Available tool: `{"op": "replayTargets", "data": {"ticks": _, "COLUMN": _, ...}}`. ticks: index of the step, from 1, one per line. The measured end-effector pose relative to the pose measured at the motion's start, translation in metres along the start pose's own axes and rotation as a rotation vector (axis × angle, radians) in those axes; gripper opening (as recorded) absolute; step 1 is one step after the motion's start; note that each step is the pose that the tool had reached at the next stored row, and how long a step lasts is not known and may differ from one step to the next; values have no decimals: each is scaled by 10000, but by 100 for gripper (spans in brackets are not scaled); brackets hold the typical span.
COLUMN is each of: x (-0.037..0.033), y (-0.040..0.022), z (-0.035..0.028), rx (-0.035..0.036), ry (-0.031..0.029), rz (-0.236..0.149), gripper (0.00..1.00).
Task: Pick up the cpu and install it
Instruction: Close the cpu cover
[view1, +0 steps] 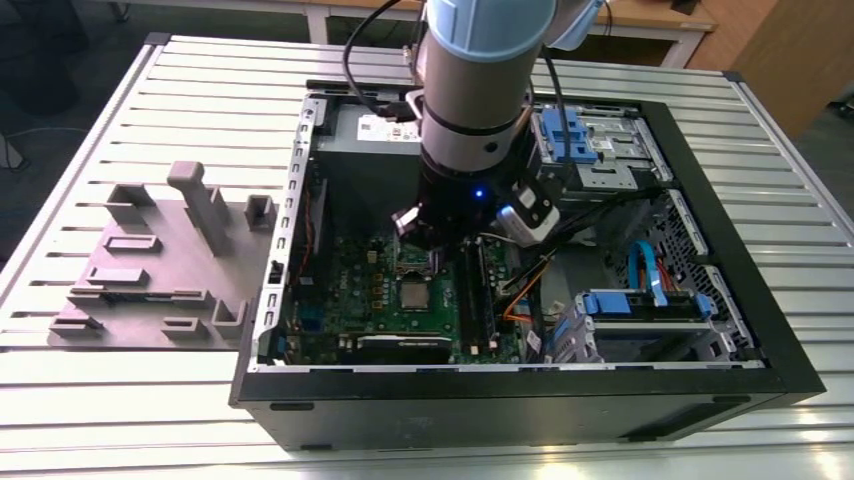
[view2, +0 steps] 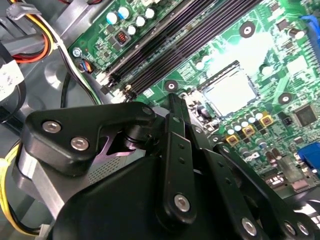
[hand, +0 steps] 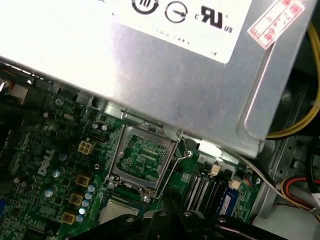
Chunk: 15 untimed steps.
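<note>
The small silvery-grey square cpu (view2: 235, 92) lay seated on the green motherboard (view2: 260, 50) near the black gripper (view1: 434, 245), shut on nothing; sideways contact could have skewed it, bending pins.

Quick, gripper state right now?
Gripper: shut on nothing; it hangs over the motherboard, near the cpu.

A robotics workshop: opened computer case (view1: 534, 395) and grey fixture tray (view1: 147, 280) on slatted metal table (view1: 134, 400).

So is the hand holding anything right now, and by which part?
Apparently nothing: the cpu lies flat on the green motherboard, apart from the hand.
</note>
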<state>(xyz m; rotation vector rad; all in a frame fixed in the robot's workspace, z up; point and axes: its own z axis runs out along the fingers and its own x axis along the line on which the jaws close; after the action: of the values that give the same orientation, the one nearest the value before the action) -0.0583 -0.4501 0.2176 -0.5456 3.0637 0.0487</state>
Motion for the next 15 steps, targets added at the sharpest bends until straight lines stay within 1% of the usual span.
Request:
{"op": "replayTargets", "data": {"ticks": 7, "x": -37, "y": 39, "z": 66, "rx": 2, "ry": 1, "rz": 0, "gripper": 10}}
{"op": "replayTargets", "data": {"ticks": 12, "x": -53, "y": 85, "z": 89, "rx": -8, "ry": -4, "rz": 0, "gripper": 10}}
{"op": "replayTargets", "data": {"ticks": 15, "x": -58, "y": 99, "z": 97, "rx": -8, "ry": -7, "rz": -1, "gripper": 10}}
